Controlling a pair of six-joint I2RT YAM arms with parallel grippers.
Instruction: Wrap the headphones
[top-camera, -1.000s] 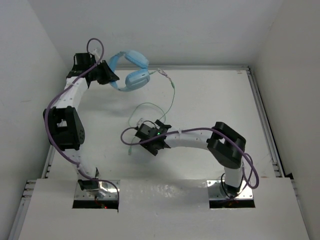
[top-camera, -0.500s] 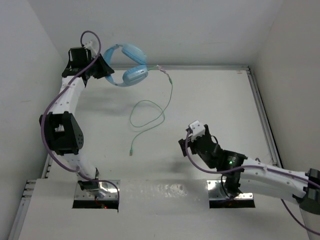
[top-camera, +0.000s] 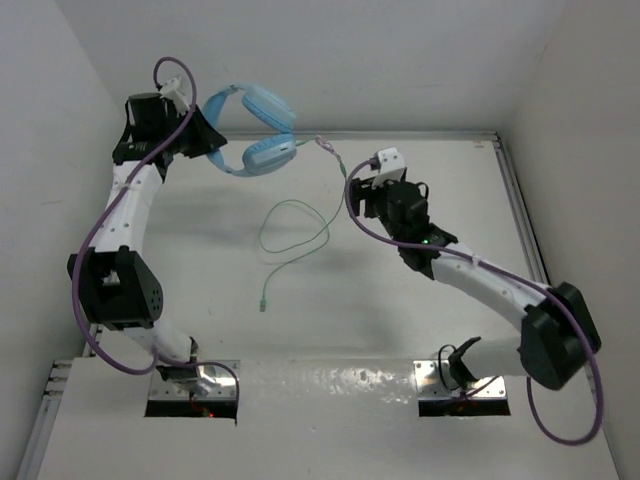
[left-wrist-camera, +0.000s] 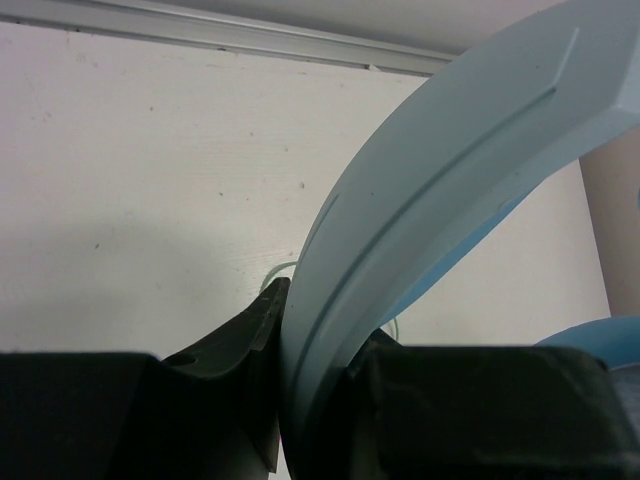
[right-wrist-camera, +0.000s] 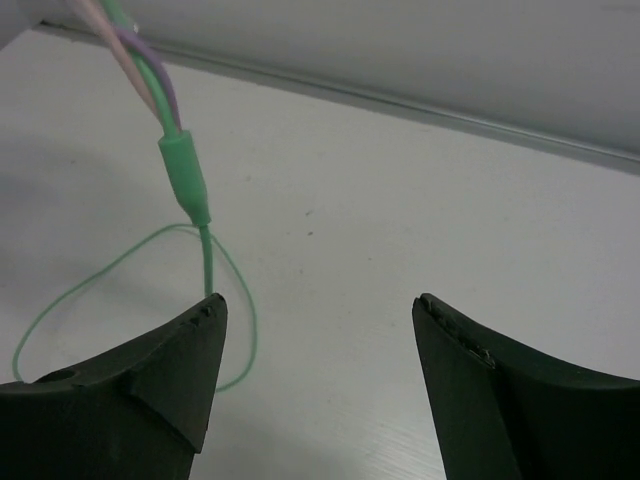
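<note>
Your left gripper (top-camera: 212, 143) is clamped on the headband of the headphones (top-camera: 268, 153), which are held up off the table (top-camera: 470, 190). That's probably so the cable (top-camera: 300, 235) hangs free for winding. The earcups sit just to the right of those fingers.

Your right gripper (right-wrist-camera: 320, 310) stands wide, with nothing between the jaws. The cable drops just ahead of one finger (right-wrist-camera: 150, 390), and the green sleeve (right-wrist-camera: 185, 170) is above and ahead of it. It looks placed to catch the cable near its root.

The right wrist view shows the sleeve and thin pink and purple strands entering it; the top view gives only a speck there. The top view shows the slack loop and the plug end (top-camera: 262, 300) lying on the table, well back from the right gripper toward the bases. Neither wrist view catches the plug. The left wrist view shows the band pinched between both fingers. You can't tell whether the cable touches the right finger.
</note>
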